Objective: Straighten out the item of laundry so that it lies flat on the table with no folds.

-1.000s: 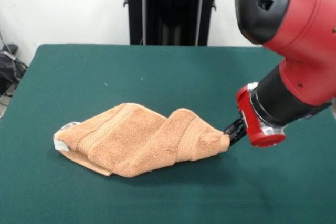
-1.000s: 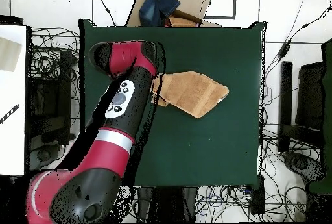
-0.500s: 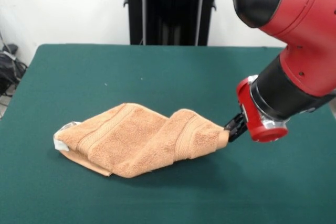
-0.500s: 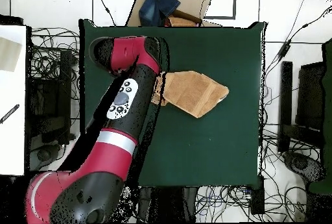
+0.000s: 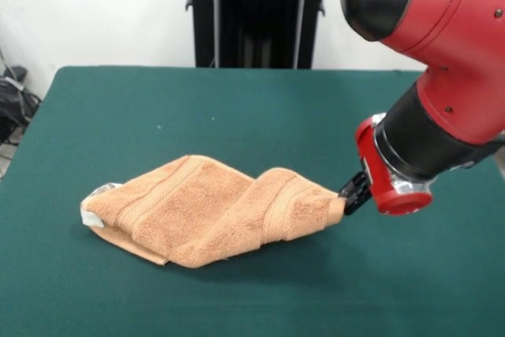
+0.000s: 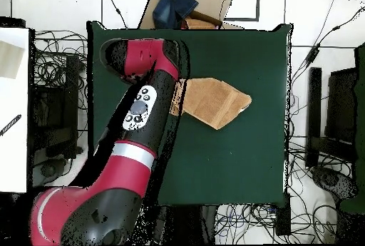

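Note:
The orange-tan towel (image 5: 213, 211) lies folded over and rumpled on the green table (image 5: 237, 108). Its right corner is lifted slightly off the cloth. My gripper (image 5: 348, 197) is shut on that right corner, low over the table, with the red and black wrist behind it. A white tag (image 5: 91, 212) shows at the towel's left end. In the overhead view the towel (image 6: 214, 103) lies mid-table and my arm covers its left corner and the gripper.
The black pedestal (image 5: 256, 9) stands at the table's far side. In the overhead view a cardboard box with blue cloth (image 6: 187, 6) sits beyond the table's top edge. Cables and equipment lie on the floor on both sides.
My arm has shifted slightly, the upper link moving left in the front view. The held corner has stayed nearly in place. The towel's shape is almost the same.

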You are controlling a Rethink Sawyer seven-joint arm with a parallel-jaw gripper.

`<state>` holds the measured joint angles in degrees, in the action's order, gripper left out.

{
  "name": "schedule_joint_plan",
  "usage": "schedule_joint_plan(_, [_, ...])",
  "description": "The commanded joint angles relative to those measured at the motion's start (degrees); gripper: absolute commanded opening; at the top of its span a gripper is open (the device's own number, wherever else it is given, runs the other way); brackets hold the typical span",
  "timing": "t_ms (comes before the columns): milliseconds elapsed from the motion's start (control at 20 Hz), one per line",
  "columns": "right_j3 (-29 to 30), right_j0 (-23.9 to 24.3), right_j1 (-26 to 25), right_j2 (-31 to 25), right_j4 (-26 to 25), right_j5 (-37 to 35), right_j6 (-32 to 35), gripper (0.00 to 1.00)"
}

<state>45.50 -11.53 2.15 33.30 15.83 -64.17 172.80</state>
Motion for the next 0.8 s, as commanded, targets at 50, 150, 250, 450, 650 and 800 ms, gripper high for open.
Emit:
schedule_joint_plan(50, [8.5,3.0,1.8,-8.2,-1.8,-5.8,-7.4,0.00])
schedule_joint_plan(150, [9.2,3.5,3.1,-8.1,-2.7,-6.0,-9.0,0.00])
schedule_joint_plan(250, [9.6,3.9,4.3,-7.9,-3.5,-6.8,-9.7,0.00])
schedule_joint_plan(450, [8.4,6.1,5.6,-8.2,-3.7,-9.9,-11.4,0.00])
schedule_joint_plan(650, [10.1,8.1,8.3,-8.7,-4.5,-9.0,-14.6,0.00])
schedule_joint_plan(800, [17.8,7.9,12.8,-9.2,-5.5,-6.1,-17.8,0.00])
